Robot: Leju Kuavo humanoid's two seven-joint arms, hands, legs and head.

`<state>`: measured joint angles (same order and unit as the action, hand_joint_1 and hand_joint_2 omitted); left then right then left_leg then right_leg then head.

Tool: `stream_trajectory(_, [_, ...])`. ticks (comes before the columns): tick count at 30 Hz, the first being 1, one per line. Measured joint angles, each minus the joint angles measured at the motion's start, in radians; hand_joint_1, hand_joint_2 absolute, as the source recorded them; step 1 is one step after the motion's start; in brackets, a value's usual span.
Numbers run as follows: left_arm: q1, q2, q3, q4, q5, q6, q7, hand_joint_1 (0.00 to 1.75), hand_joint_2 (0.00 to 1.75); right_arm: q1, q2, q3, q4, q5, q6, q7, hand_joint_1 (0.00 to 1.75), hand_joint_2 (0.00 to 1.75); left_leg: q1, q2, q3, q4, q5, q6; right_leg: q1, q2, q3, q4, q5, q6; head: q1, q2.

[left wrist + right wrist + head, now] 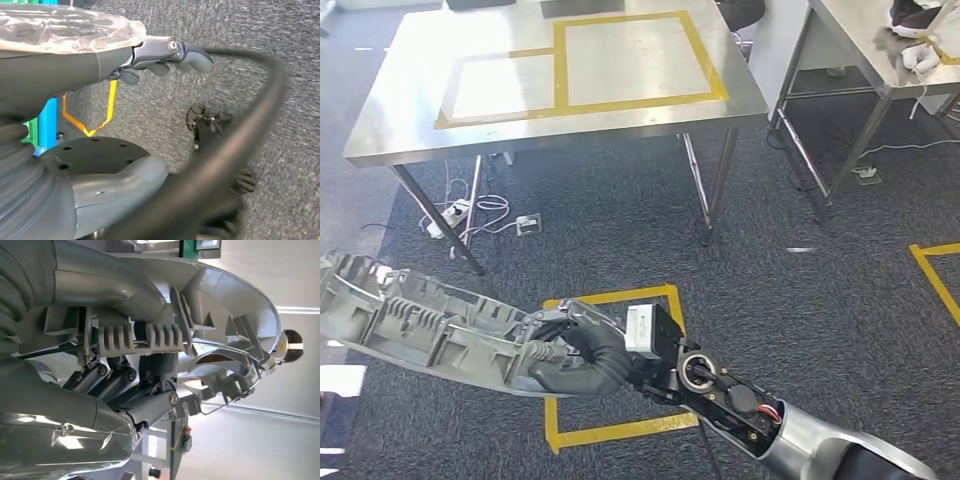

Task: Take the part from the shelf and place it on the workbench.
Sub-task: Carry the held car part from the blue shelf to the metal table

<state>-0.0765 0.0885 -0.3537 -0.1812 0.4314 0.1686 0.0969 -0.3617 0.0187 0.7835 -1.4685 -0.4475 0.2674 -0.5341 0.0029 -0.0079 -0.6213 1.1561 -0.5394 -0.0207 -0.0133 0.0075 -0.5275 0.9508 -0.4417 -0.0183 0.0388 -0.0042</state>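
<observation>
A long grey ribbed plastic part (418, 325) hangs above the carpet, reaching out toward the left. My right hand (584, 355) grips it at its near end, the silver arm coming in from the lower right. In the right wrist view my right hand's fingers (124, 385) wrap the part's ribbed edge (226, 315). The steel workbench (403, 120), marked with yellow tape rectangles, stands ahead across a strip of floor. My left hand (162, 52) is over the carpet with its fingers stretched out and nothing in them.
A second steel table (848, 40) stands at the back right with items on it. A power strip and cables (456, 212) lie under the workbench. Yellow tape marks a square (622, 430) on the floor below my arm. A black cable (241, 140) loops near my left hand.
</observation>
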Motion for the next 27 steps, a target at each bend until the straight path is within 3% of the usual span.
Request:
stream_trajectory(2, [0.001,0.0,-0.002,0.0,0.0,0.0,0.0,0.0,1.75,0.001,0.0,0.0,-0.001,0.0,0.0,0.0,1.75,1.75,0.005,0.0,-0.041,0.047,-0.015,-0.006,-0.001,0.001,0.006,0.0,-0.007,0.001,0.0,0.0])
stream_trajectory(3, [0.003,0.0,-0.003,0.0,0.0,0.0,0.0,0.0,1.75,0.003,0.0,-0.001,-0.001,0.001,0.0,0.0,1.75,1.75,0.009,0.001,-0.055,0.029,0.011,-0.01,-0.003,0.002,0.019,0.0,-0.018,0.004,0.0,0.0])
stream_trajectory(5, [0.005,0.0,-0.007,0.0,0.001,0.0,0.0,0.0,1.75,0.006,0.0,-0.002,-0.002,0.006,-0.001,0.001,1.75,1.75,0.015,0.005,-0.048,-0.086,0.109,-0.014,-0.008,0.003,0.049,0.0,-0.045,0.013,-0.002,0.0])
stream_trajectory(6, [0.005,0.001,-0.008,0.0,0.003,0.0,0.0,0.0,1.75,0.007,0.0,-0.003,-0.003,0.009,-0.001,0.001,1.75,1.75,0.014,0.008,-0.029,-0.159,0.151,-0.01,-0.009,0.005,0.061,0.0,-0.057,0.02,-0.005,0.0])
stream_trajectory(7, [0.004,0.001,-0.01,0.0,0.005,0.001,0.001,0.0,1.75,0.007,0.0,-0.004,-0.004,0.012,0.0,0.001,1.75,1.75,0.011,0.009,-0.02,-0.189,0.167,-0.003,-0.008,0.005,0.064,-0.001,-0.064,0.027,-0.006,0.0])
stream_trajectory(11, [0.004,0.002,-0.014,0.0,0.015,0.004,0.004,0.0,1.75,0.008,0.0,-0.007,-0.009,0.021,0.009,0.0,1.75,1.75,0.008,0.007,-0.001,-0.202,0.16,0.031,-0.007,0.001,0.077,0.016,-0.088,0.052,-0.003,0.0])
stream_trajectory(13, [0.004,0.002,-0.014,0.0,0.019,0.006,0.004,0.0,1.75,0.006,0.0,-0.01,-0.009,0.024,0.013,-0.001,1.75,1.75,0.009,0.006,0.017,-0.205,0.152,0.042,-0.006,-0.001,0.031,0.109,-0.122,0.057,0.004,0.0])
stream_trajectory(15, [0.002,0.002,-0.014,0.0,0.022,0.008,0.004,0.0,1.75,0.007,0.0,-0.011,-0.009,0.026,0.016,-0.001,1.75,1.75,0.005,0.006,0.03,-0.205,0.14,0.049,-0.004,-0.002,-0.049,0.243,-0.171,0.058,0.011,0.0])
stream_trajectory(17, [0.003,0.002,-0.015,0.0,0.024,0.009,0.004,0.0,1.75,0.008,0.0,-0.012,-0.009,0.027,0.016,-0.001,1.75,1.75,0.0,0.004,0.049,-0.205,0.124,0.052,-0.003,-0.002,-0.101,0.294,-0.191,0.056,0.014,0.0])
stream_trajectory(18, [0.004,0.002,-0.015,0.0,0.025,0.009,0.004,0.0,1.75,0.008,0.0,-0.012,-0.009,0.028,0.016,-0.002,1.75,1.75,-0.002,0.003,0.063,-0.205,0.115,0.053,-0.001,-0.002,-0.104,0.268,-0.169,0.052,0.016,0.0])
stream_trajectory(20, [0.005,0.0,-0.016,0.0,0.026,0.009,0.004,0.0,1.75,0.007,0.0,-0.014,-0.009,0.029,0.017,-0.002,1.75,1.75,-0.005,0.0,0.09,-0.205,0.096,0.051,0.005,-0.002,-0.08,0.147,-0.066,0.039,0.02,0.0])
stream_trajectory(22, [0.003,-0.001,-0.018,0.0,0.026,0.01,0.004,0.0,1.75,0.006,0.0,-0.015,-0.009,0.027,0.017,-0.002,1.75,1.75,-0.009,-0.003,0.104,-0.203,0.081,0.044,0.011,-0.001,-0.058,0.051,0.001,0.025,0.02,0.0])
stream_trajectory(26, [-0.002,0.001,-0.021,0.0,0.027,0.011,0.005,0.0,1.75,0.002,0.001,-0.016,-0.009,0.023,0.019,-0.001,1.75,1.75,-0.013,-0.004,0.109,-0.182,0.062,0.025,0.008,0.001,-0.035,0.02,0.013,0.007,0.017,0.0])
stream_trajectory(27, [-0.002,0.001,-0.021,0.0,0.027,0.011,0.005,0.0,1.75,0.0,0.002,-0.017,-0.009,0.022,0.019,0.0,1.75,1.75,-0.011,-0.003,0.096,-0.156,0.05,0.02,0.005,0.002,-0.028,0.017,0.013,0.003,0.014,0.0])
